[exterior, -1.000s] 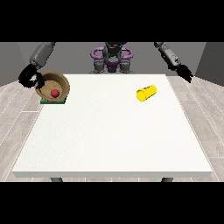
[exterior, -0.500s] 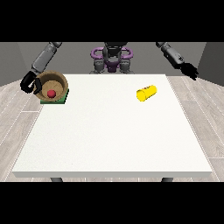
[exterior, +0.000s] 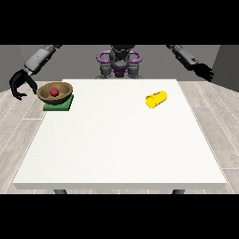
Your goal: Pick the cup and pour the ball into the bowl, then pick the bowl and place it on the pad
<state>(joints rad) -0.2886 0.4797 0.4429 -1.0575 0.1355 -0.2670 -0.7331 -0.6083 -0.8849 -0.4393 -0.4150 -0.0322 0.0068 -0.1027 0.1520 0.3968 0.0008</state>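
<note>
A brown bowl rests on the green pad at the table's far left, with a red ball inside it. A yellow cup lies on its side on the table's right half. The hand at the view's left hangs off the table's left edge, clear of the bowl, its fingers curled around nothing. The hand at the view's right is raised beyond the table's far right corner, far from the cup.
The white table fills the middle of the view. The robot's torso stands behind its far edge. Grey floor surrounds the table.
The hand at the view's left has drawn away from the bowl, outward to the left. The hand at the view's right has moved further right. The bowl, tilted up before, now lies flat on the green pad, the ball still in it; the cup stays put.
</note>
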